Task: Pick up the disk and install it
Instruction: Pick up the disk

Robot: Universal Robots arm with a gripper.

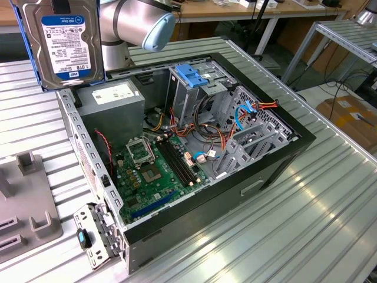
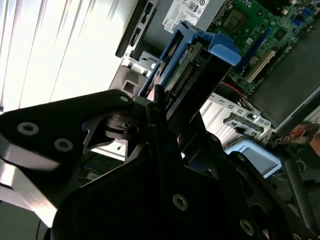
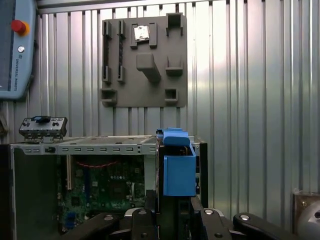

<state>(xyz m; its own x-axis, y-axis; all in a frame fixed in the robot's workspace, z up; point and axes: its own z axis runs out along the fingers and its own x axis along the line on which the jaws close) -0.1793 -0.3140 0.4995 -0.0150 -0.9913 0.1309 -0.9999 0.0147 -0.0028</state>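
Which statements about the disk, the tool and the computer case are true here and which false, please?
1. The silver-grey metal disk, white-labelled with a blue band, is lifted off the ribbed metal table. True.
2. The black tool is open and holds nothing. False: it is shut on the disk.
3. The disk sits in the metal cage with the blue plastic handle. False: it is in the tool, apart from the cage.
4. The black computer case lies open, its green motherboard showing. True.

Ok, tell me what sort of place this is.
Likely a robotics lab bench for computer assembly: an open computer case on a ribbed metal table, and a robot arm carrying the disk.
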